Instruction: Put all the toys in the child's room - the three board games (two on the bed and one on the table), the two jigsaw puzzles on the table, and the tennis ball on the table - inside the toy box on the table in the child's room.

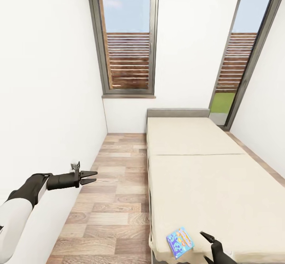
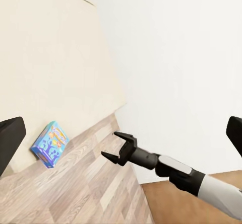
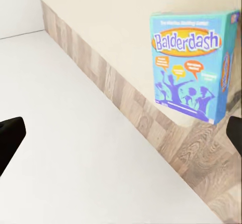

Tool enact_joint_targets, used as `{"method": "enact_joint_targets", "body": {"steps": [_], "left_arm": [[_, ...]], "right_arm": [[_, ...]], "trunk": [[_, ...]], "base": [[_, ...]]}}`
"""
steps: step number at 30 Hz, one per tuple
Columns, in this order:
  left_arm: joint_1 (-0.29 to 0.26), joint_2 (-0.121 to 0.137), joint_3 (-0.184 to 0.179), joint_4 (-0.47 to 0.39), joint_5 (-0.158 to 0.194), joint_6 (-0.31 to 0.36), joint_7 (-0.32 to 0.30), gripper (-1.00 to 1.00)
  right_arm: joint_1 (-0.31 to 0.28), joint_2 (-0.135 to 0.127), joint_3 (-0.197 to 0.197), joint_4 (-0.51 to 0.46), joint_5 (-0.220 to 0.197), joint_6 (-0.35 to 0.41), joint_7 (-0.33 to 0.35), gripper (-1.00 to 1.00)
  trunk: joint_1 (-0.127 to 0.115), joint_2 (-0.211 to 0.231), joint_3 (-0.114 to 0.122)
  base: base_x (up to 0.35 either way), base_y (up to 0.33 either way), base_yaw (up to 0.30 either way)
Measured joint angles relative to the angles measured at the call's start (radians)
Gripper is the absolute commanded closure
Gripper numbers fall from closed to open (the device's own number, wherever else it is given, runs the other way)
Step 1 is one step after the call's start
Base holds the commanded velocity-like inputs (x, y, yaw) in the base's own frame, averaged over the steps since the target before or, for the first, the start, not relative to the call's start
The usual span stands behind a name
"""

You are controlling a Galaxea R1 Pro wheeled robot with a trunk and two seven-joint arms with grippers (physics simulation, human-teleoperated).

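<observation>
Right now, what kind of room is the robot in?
Probably a bedroom, maybe a child's. There is a long bed with a plain beige cover against the wall, a small blue board game lying near its edge, tall windows and a wood-plank floor.

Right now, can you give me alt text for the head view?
A small blue board game box lies flat near the corner of a beige bed, with the right gripper open beside it. The left gripper hangs open over the wood-plank floor.
</observation>
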Motion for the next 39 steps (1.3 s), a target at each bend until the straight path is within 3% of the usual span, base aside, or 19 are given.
{"method": "enact_joint_targets", "body": {"steps": [5,20,27,39], "left_arm": [[0.0,0.0,0.0,0.0,0.0,0.0,0.0,-1.0],[0.0,-0.006,0.0,0.0,0.002,0.0,0.0,-1.0],[0.0,-0.02,0.0,0.0,0.001,0.0,0.0,-1.0],[0.0,-0.037,0.0,0.0,0.002,-0.002,0.017,-1.0]], "right_arm": [[-0.001,0.019,0.001,0.002,0.0,-0.028,-0.038,-1.0],[-0.011,0.057,0.002,-0.004,0.003,-0.048,-0.046,-1.0],[-0.033,0.061,0.002,0.001,0.004,-0.108,-0.065,-1.0],[-0.035,0.054,-0.001,0.003,0.003,-0.117,-0.073,-1.0]], "trunk": [[0.019,-0.035,-0.016],[0.077,-0.14,-0.063],[0.104,-0.189,-0.085],[0.15,-0.273,-0.122]], "base": [[0.0,0.0,0.0],[0.0,0.0,0.0],[0.0,0.0,0.0],[0.0,0.0,0.0]]}}
